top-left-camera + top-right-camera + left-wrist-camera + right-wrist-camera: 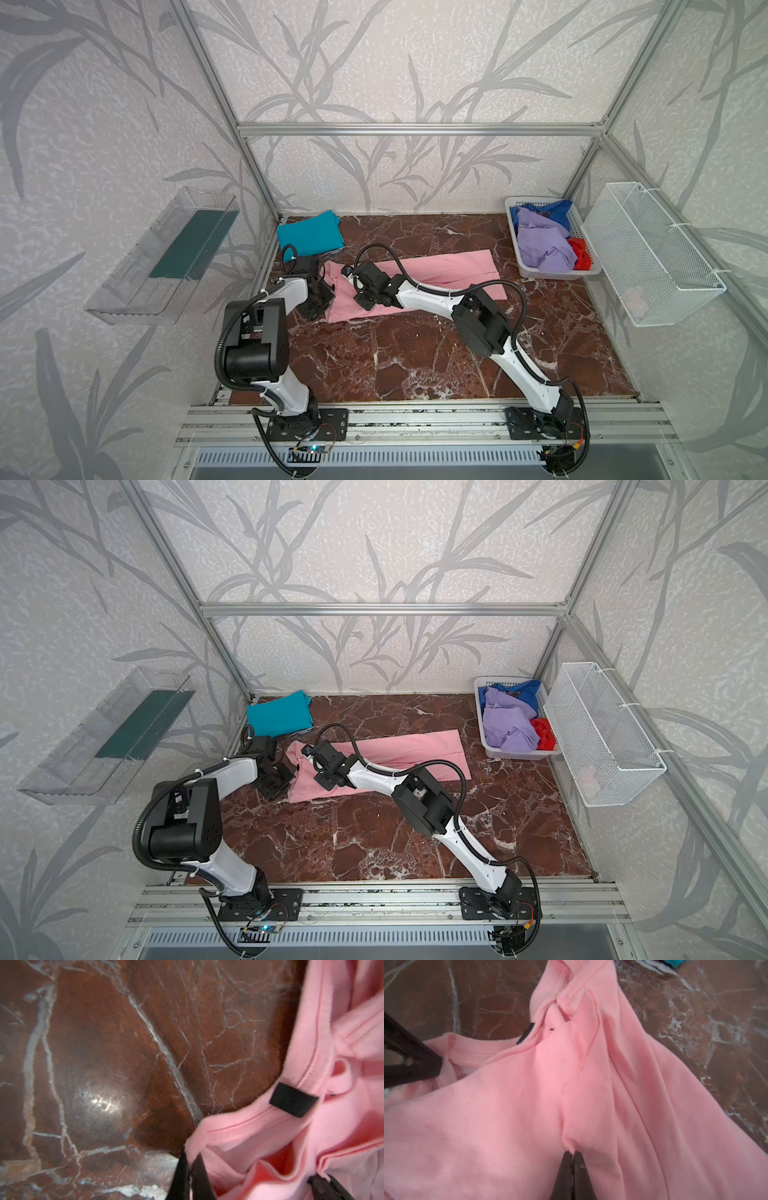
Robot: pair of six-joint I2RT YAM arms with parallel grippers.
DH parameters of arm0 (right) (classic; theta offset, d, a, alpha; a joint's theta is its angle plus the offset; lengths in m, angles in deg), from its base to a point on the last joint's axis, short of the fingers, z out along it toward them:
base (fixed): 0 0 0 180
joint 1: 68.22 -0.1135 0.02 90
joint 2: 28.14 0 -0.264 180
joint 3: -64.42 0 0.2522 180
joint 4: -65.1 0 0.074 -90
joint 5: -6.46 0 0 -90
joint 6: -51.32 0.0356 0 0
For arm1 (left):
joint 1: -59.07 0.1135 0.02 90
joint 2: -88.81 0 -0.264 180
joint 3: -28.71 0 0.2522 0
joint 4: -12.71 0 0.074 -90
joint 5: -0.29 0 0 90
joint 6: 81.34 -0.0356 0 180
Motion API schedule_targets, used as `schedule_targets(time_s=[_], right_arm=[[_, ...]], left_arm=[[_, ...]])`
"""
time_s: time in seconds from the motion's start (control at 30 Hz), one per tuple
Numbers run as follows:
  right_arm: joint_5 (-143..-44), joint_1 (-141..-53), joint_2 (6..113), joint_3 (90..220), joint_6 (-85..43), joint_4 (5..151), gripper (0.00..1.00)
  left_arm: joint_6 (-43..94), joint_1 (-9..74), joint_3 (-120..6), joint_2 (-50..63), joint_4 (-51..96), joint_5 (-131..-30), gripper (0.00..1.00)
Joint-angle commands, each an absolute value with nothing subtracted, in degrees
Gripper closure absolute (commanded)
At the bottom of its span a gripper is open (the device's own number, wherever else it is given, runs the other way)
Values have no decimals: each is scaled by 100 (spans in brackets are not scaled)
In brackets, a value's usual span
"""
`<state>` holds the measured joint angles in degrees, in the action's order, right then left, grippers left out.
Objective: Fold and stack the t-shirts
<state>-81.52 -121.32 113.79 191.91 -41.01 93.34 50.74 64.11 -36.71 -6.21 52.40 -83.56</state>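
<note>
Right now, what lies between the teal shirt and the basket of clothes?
Only bare table, seen in both top views; the pink shirt lies nearer the front.

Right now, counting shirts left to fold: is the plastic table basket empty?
No, a lavender shirt, blue shirt and red shirt lie crumpled in the plastic basket.

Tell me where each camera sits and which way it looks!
Both top views: high at the front, looking down on the table, the pink t-shirt, and the whole left arm and right arm.
Left wrist: rides the left arm, looking down past the left pincer, shut on the pink t-shirt's edge near its black tag.
Right wrist: rides the right arm, looking along the right pincer, shut on a pink fold; the left pincer shows too.
Shared: both wrist views show the black tag.
</note>
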Motion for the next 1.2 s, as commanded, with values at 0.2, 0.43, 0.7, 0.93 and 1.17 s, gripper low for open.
schedule_targets(time_s=[0.2,0.43,0.7,0.93,1.17], right_arm=[[-9881,-11475,10914,19506,-3061,9519,98],[-9852,-11211,11153,19867,-2793,9742,99],[-9628,-10884,11495,20306,-2575,9897,99],[-9717,-10891,11620,20224,-2480,9943,92],[-9405,-10892,11445,19819,-2459,9851,65]], left_arm=[[5049,6538,-3421,-730,5650,-8740,100],[5042,6558,-3396,-611,5779,-8821,100],[5023,6568,-3264,-456,5917,-8887,100],[4997,6584,-3213,-305,6208,-8986,100],[4997,6639,-3313,53,6732,-9297,100]])
